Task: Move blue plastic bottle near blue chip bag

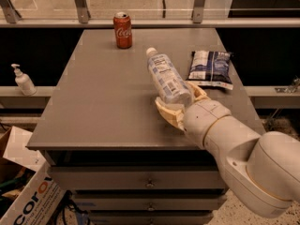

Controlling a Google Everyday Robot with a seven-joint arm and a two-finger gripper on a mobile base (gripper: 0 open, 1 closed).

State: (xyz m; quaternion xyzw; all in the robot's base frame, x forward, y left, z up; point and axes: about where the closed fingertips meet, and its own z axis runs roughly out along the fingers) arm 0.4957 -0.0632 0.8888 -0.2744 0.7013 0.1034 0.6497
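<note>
At far left, a white pump dispenser (pixel 21 78) is being left on a side ledge, off the grey table (pixel 93 102) and outside the job, with a cardboard box (pixel 28 191) on the floor below it. At the table's back edge a red soda can (pixel 123 30) is being left standing upright, well apart from the action.

Right of centre, the bottle (pixel 166 76) is being gripped at its base end by the gripper (pixel 183 103), whose two tan fingers (pixel 165 112) are being pressed in on either side of it. The bottle is being held tilted, its white cap pointing away toward the can. Whether its base is resting on the table or being carried just above it cannot be told.

Just to the right, the chip bag (pixel 211 68) is lying flat near the table's right edge. The bottle is being held just beside it, apart from it, and the right finger is close to the bag's near corner. That placement suggests the move is nearly done, with only setting down and release left.

The pale arm (pixel 234 144) is being reached in from the lower right corner, its wrist low over the table's front edge.
</note>
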